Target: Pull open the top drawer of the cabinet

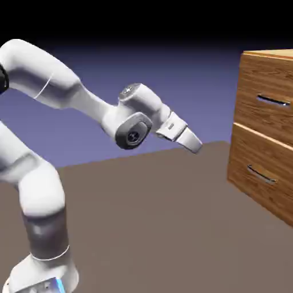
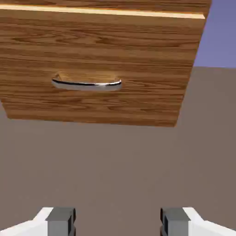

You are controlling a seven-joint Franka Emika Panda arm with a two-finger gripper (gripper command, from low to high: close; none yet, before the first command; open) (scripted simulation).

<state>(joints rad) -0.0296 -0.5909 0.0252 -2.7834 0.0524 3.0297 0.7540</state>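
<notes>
The gripper [image 2: 118, 222] stands open, two fingertips apart, well short of the cabinet [image 1: 260, 134]. Two drawer fronts show in the exterior view, each with one handle, both closed: the top drawer [image 1: 264, 91] above the lower drawer [image 1: 257, 171]. The hand view shows one handle.

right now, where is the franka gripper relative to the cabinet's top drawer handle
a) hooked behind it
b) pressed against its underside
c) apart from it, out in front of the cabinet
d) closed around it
c, the exterior view shows a wide gap between the gripper and the top drawer's silver bar handle, and the hand view shows only floor-brown surface between the spread fingertips
</notes>
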